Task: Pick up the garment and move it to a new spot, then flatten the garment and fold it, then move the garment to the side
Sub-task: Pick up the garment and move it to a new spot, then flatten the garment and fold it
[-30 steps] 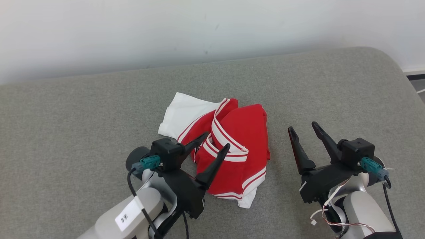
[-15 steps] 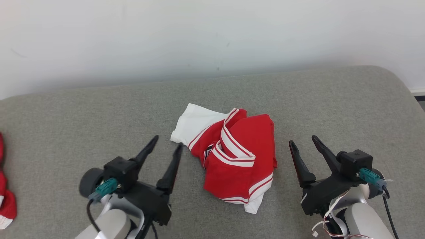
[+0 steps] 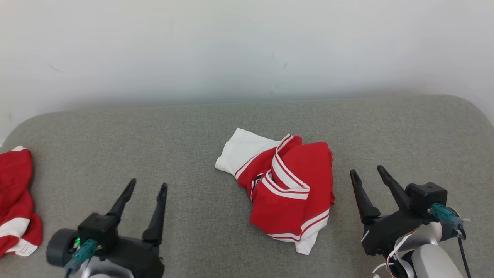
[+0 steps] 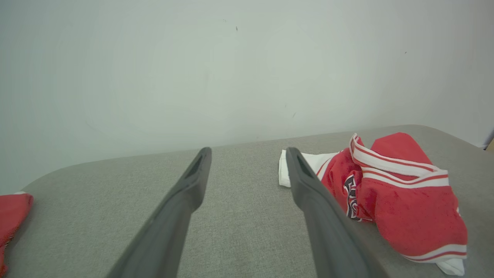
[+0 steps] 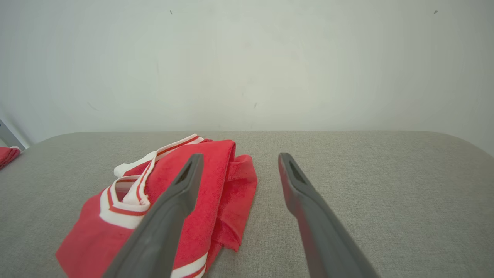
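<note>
Below a pale wall (image 3: pixel 231 46), a grey padded surface (image 3: pixel 115 139) lies before you. Your left gripper (image 3: pixel 148 183) and right gripper (image 3: pixel 366 170) hover empty, fingers apart. The crumpled red-and-white garment (image 3: pixel 287 189) lies between them, nearer the right, and another red cloth (image 3: pixel 15 193) sits at the far left edge.

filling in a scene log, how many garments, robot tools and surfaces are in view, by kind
Garments: 2 (crumpled red-and-white fabric garment at centre, red-and-white fabric garment at left edge)
Tools: 2 (left dark two-fingered tool, right dark two-fingered tool)
Surfaces: 1 (grey fabric cushion)
Total: 5
</note>
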`<state>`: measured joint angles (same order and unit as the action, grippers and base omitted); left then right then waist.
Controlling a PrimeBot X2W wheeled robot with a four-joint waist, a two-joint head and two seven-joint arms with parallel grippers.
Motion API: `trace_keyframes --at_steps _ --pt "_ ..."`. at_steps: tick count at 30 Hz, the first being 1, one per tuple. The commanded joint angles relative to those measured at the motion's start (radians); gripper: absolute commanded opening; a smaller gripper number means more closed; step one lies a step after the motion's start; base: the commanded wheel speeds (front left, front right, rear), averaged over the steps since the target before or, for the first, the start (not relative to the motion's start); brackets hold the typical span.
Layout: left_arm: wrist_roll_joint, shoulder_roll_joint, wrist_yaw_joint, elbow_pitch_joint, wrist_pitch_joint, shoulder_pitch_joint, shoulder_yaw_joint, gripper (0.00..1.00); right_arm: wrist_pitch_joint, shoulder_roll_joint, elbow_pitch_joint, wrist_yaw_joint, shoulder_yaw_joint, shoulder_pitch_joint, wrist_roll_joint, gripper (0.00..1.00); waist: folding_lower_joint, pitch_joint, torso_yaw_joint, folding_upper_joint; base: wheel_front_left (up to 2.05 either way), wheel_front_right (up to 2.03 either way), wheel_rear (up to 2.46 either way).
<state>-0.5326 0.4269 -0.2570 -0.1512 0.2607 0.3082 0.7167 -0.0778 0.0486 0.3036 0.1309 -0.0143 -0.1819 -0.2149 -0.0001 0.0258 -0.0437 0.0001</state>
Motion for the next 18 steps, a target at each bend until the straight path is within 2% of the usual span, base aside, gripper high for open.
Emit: trace_keyframes --at_steps 1,6,11,18 --pt "0.003 0.016 -0.008 0.010 0.005 -0.026 -0.024 1.00 0.003 0.003 -0.008 0.000 0.012 0.005 0.010 1.00 0.0001 -0.010 0.008 -0.0001 0.00 0.00 0.00" --pt "0.011 0.035 -0.029 0.027 0.006 -0.080 -0.080 1.00 0.009 0.003 -0.021 0.000 0.031 0.013 0.018 1.00 0.0001 -0.013 0.008 -0.0001 0.00 0.00 0.00" --pt "0.024 0.030 -0.038 0.039 0.006 -0.110 -0.112 1.00 0.012 0.003 -0.030 0.000 0.049 0.019 0.021 1.00 0.0001 -0.011 0.013 -0.0001 0.00 0.00 0.00" --pt "0.049 0.006 0.011 0.037 0.006 -0.091 -0.092 1.00 0.010 0.003 -0.038 0.000 0.045 0.002 0.014 1.00 0.0001 0.008 0.007 -0.0001 0.00 0.00 0.00"
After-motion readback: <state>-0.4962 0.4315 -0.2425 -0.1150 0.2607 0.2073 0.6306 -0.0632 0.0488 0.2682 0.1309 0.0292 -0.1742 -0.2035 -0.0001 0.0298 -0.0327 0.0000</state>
